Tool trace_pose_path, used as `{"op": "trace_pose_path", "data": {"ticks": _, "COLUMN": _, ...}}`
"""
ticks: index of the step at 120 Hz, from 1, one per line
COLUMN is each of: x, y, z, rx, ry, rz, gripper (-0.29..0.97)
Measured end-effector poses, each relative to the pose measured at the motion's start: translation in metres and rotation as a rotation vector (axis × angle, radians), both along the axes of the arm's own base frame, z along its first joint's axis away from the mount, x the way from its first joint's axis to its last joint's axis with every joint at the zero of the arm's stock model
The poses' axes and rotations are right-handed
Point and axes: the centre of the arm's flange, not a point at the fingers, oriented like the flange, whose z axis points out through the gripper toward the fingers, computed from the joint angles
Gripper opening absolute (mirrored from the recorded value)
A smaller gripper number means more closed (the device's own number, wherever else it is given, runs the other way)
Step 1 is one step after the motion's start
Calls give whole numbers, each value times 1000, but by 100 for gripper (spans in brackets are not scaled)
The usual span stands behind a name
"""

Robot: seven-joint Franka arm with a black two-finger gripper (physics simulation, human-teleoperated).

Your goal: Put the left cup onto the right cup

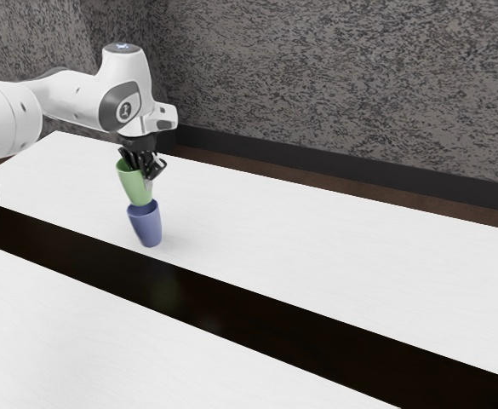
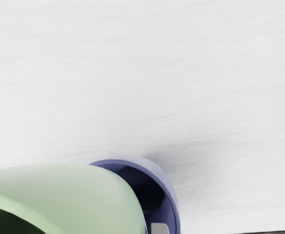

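A blue cup stands on the white table, leaning slightly. A green cup sits with its base in the blue cup's mouth, tilted toward the exterior view's left. My black gripper is at the green cup's rim, with its fingers on the rim's two sides. In the wrist view the green cup lies large and blurred just under my hand, and the blue cup's open mouth shows beside and beneath it.
A dark stripe runs across the table in front of the cups. Behind the table stands a speckled grey wall with a dark baseboard.
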Motion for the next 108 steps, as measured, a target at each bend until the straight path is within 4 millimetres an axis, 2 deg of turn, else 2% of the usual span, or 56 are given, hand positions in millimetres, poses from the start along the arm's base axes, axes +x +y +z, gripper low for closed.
{"op": "trace_pose_path", "data": {"ticks": 48, "x": -6, "y": -5, "z": -7, "rx": -21, "ry": -6, "rz": 1, "gripper": -8}}
{"op": "trace_pose_path", "data": {"ticks": 108, "x": -7, "y": 6, "z": -12, "rx": -16, "ry": -8, "rz": 17, "gripper": -8}}
